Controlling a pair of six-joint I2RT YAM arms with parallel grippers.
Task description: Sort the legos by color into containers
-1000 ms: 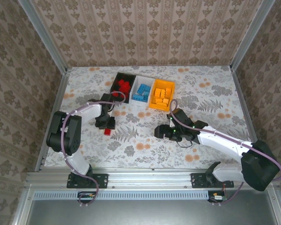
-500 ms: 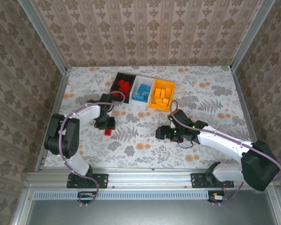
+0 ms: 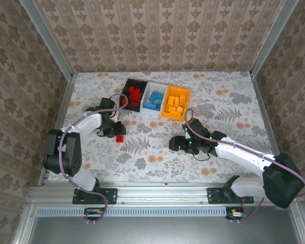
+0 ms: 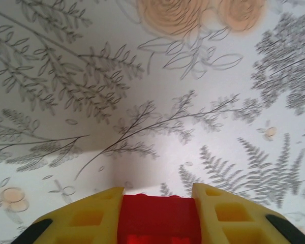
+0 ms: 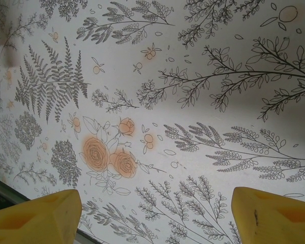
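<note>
Top external view: the left gripper (image 3: 117, 133), left of centre, is clamped on a red lego (image 3: 119, 138) over the floral table (image 3: 234, 96). In the left wrist view that brick sits between both yellow fingers (image 4: 89, 216) at the bottom edge. The right gripper (image 3: 173, 144), near centre, is spread wide and holds nothing. At upper centre, the joined black bin (image 3: 124, 92), white bin (image 3: 151, 113) and orange bin (image 3: 173, 117) hold red, blue and orange bricks respectively.

red lego (image 4: 157, 219): glossy plast. | table cover (image 5: 203, 61): matt, smooth

Lab robot cell: wallpapered walls (image 3: 157, 35), aluminium rail (image 3: 162, 194).
</note>
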